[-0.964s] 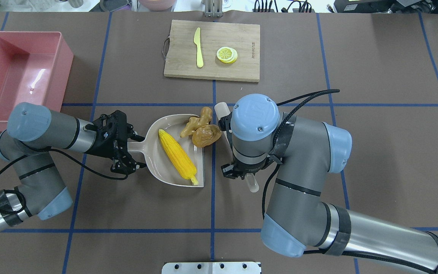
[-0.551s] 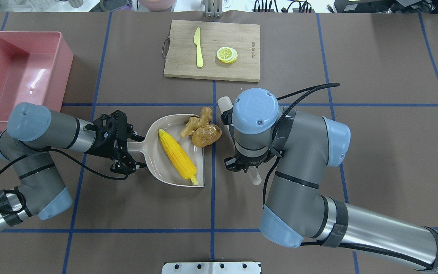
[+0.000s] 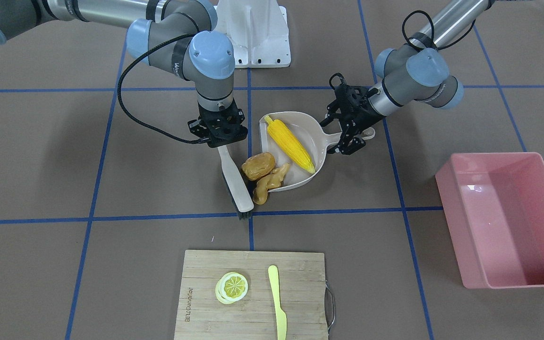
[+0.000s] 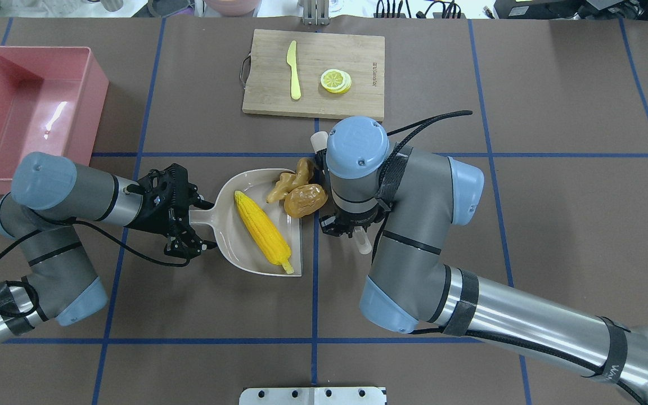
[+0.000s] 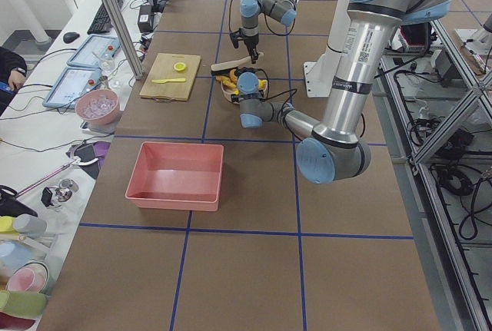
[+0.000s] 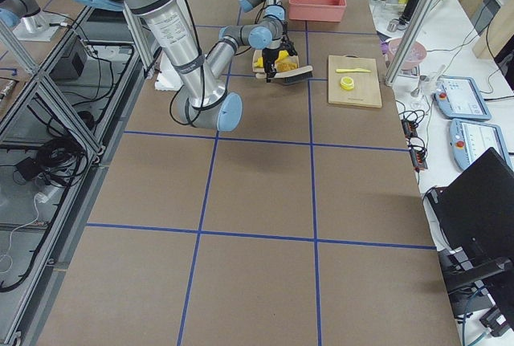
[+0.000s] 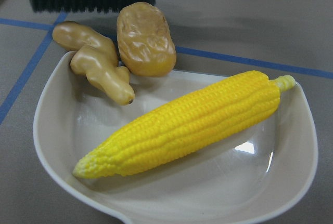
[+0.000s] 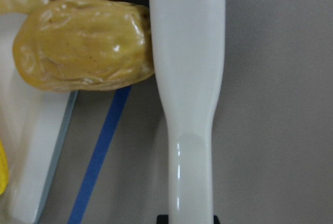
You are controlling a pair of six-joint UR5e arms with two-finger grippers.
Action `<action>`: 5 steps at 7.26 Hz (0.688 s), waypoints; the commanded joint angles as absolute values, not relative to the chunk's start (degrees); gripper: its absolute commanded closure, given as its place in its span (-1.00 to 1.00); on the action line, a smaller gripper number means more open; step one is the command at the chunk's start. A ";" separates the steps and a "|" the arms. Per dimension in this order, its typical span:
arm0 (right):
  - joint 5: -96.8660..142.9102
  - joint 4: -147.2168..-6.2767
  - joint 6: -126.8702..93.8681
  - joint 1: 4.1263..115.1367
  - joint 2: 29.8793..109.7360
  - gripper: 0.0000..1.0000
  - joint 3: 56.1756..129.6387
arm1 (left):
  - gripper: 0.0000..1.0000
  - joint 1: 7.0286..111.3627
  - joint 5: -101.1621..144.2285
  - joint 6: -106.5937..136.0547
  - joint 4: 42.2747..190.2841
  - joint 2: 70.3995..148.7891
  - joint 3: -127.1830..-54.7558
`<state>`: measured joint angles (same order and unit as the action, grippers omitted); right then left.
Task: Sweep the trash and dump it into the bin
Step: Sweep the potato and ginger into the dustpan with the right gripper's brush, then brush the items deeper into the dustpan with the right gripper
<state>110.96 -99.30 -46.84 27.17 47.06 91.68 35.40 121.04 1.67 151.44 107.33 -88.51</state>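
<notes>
Nearest the robot, the left gripper (image 4: 196,220) was clamped on the handle of a beige dustpan (image 4: 237,236), its fingers pinching the handle from either side, with the pan flat on the table (image 4: 470,225) and its open lip turned toward the right arm. Inside the pan the corn cob (image 4: 262,230) lay slantwise across the floor, wholly within the rim. At the far end of the lip the potato (image 4: 305,199) sat right on the edge, part over the pan and part over the table. Beside it, touching it, the ginger root (image 4: 290,181) lay across the rim, one knob inside the pan and the rest outside.

The right gripper (image 3: 219,140) pointed down just past the lip, its fingers closed on the handle of a white brush (image 3: 236,182). The brush ran along the table parallel to the lip, and its side was pressed against the potato; the dark bristles stood just behind the ginger root in the left wrist view.

Farther off, well apart to the robot's left, stood the bin (image 4: 26,121), a pink tub showing its bare floor with a glint of light on it. All three pieces of trash were at the dustpan, none in the bin.

Farthest away lay a wooden cutting board (image 4: 358,95), carrying a pale yellow knife (image 4: 293,70) and a small stack of lemon slices (image 4: 335,80) side by side, apart from each other.
</notes>
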 commanded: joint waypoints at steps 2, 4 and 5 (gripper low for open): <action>115.74 -99.49 -45.70 26.54 46.06 1.00 92.11 | -0.76 35.33 121.03 1.67 151.35 107.32 -88.59; 116.37 -99.93 -48.76 25.15 44.22 1.00 92.55 | -0.76 35.25 121.03 1.67 151.35 107.32 -88.59; 116.37 -99.93 -49.74 24.35 43.69 1.00 92.46 | -0.76 35.16 121.03 1.67 151.35 107.31 -88.59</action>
<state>116.22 -99.83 -48.26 25.29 44.50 92.43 35.24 121.03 1.67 151.35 107.34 -88.59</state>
